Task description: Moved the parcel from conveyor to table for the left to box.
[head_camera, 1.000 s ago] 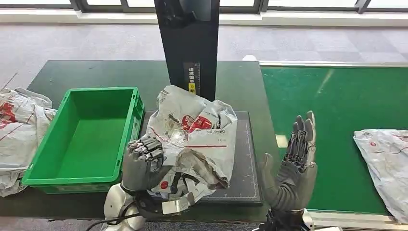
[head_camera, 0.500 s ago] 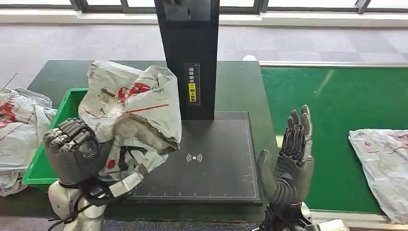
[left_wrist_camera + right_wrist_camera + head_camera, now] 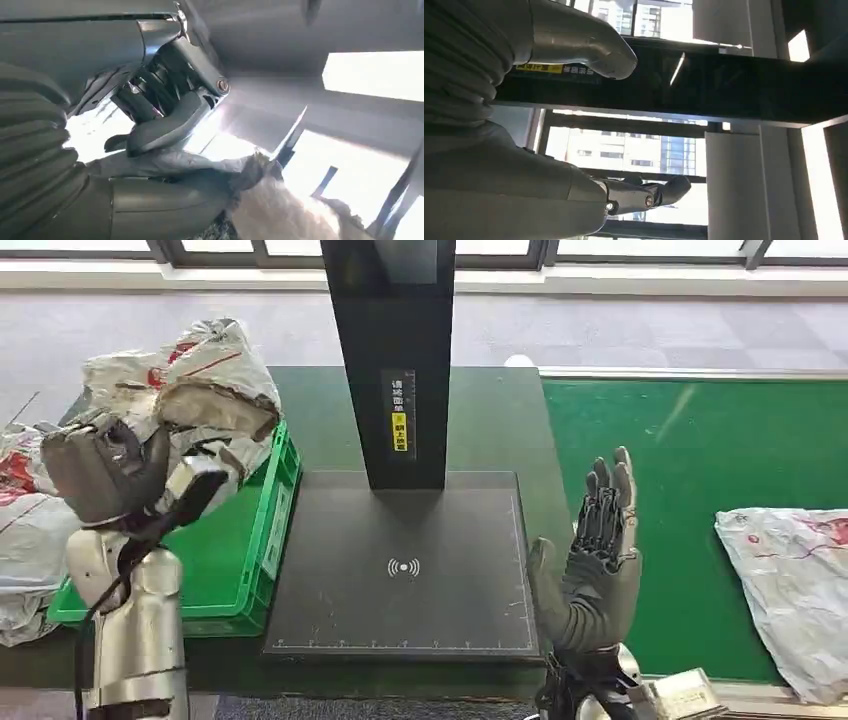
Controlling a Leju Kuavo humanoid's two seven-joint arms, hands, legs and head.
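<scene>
- My left hand (image 3: 100, 468) grips the parcel (image 3: 190, 385), a crumpled white mailer bag with red print, fingers closed into its lower part.
- Parcel is raised above the far left corner of the green box (image 3: 225, 540), touching neither the box nor the surface (image 3: 310, 400).
- Left wrist view: thumb and dark fingers (image 3: 165, 130) clamp a fold of the pale bag (image 3: 280, 205).
- My right hand (image 3: 595, 560) holds nothing; it stands upright, fingers straight and slightly apart, palm facing left, at the seam between the surface and the green conveyor (image 3: 700, 460).
- A black scanner pad (image 3: 405, 570) with its upright black post (image 3: 395, 350) sits between my hands.
- Second white bag (image 3: 790, 580) lies on the conveyor, right of my right hand.
- More white bags (image 3: 25, 510) lie left of the box.
</scene>
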